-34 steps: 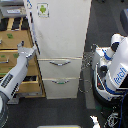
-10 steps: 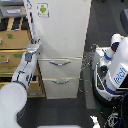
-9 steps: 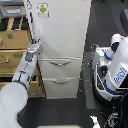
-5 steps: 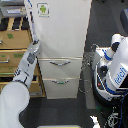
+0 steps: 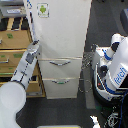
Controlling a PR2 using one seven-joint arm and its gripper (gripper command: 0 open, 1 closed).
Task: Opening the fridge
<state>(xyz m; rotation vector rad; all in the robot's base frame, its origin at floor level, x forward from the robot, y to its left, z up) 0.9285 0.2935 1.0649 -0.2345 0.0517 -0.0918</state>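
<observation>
Fridge (image 5: 62, 37) stands mid-scene, its big upper door shut and both lower drawers closed, with the wooden cabinet (image 5: 12, 55) just at its left in the exterior view. Over the last few seconds the arm has edged in slightly, and the claw (image 5: 34, 46) now sits right at the door's left edge. Whether it is released or clenched I cannot tell. Judging by this, the reach is done and the pull not yet begun

A white arm (image 5: 22, 75) reaches up from the near left corner of the exterior view, slanting to the right. Its gripper (image 5: 35, 46) sits at the far end; its jaws are too blurred to read.
</observation>
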